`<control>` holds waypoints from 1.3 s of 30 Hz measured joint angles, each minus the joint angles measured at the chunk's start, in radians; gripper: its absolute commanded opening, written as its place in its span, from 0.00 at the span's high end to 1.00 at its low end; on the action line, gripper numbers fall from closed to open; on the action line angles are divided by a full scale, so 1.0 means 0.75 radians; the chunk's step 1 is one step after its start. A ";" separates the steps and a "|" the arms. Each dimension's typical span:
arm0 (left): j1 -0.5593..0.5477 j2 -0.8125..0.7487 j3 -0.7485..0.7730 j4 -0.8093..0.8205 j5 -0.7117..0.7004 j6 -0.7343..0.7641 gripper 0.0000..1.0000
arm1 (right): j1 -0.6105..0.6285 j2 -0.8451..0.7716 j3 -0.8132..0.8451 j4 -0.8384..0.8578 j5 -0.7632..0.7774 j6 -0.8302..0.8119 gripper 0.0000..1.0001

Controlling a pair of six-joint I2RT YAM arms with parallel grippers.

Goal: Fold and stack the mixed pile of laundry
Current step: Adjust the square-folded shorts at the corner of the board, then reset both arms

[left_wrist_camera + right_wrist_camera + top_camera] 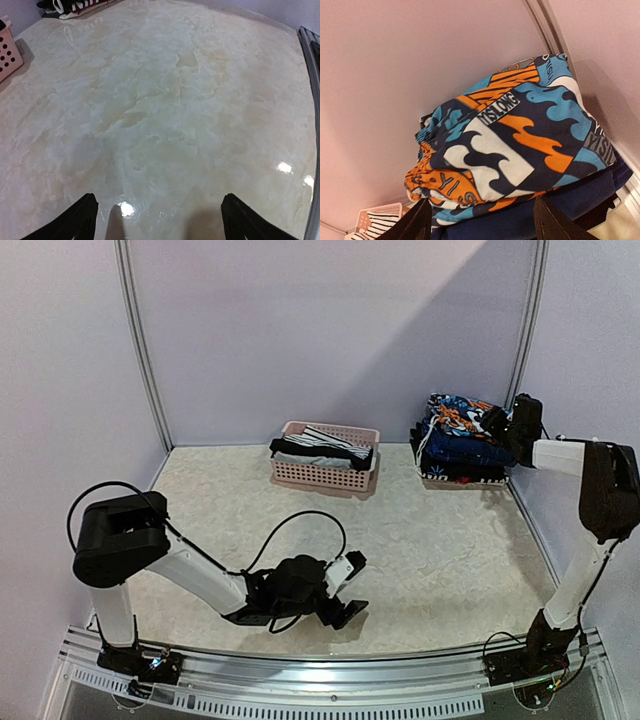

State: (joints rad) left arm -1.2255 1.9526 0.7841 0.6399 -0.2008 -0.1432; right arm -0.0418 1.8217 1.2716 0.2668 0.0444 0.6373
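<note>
Claws both gape, empty: right claw (484,202) faces the patterned garment (505,140) topping the folded stack (455,455), far right corner; left claw (159,197) hangs over the surface (165,100). Placing seems done; next, the striped pieces (320,443) in the basket (320,476) need fetching.

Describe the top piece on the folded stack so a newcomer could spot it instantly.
At the far right corner of the table, right of the pink basket, sits a folded stack. The top piece lies on a plain navy layer; it alone is patterned in orange, blue, white and black, with lettering.
</note>
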 measured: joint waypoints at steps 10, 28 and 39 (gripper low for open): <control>0.003 -0.156 -0.028 -0.081 -0.100 0.023 0.12 | 0.190 -0.266 -0.264 0.011 0.065 -0.064 0.28; 0.093 -0.490 -0.033 -0.348 -0.374 0.104 0.11 | 0.392 -0.951 -0.644 -0.074 0.108 -0.128 0.15; 0.158 -0.666 -0.033 -0.503 -0.496 0.146 0.11 | 0.399 -1.281 -0.775 -0.206 0.107 -0.123 0.09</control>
State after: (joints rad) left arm -1.1072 1.4532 0.7597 0.2626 -0.5728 -0.0338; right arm 0.2577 0.8612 0.6907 0.1123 0.1249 0.5449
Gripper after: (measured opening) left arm 0.891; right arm 0.900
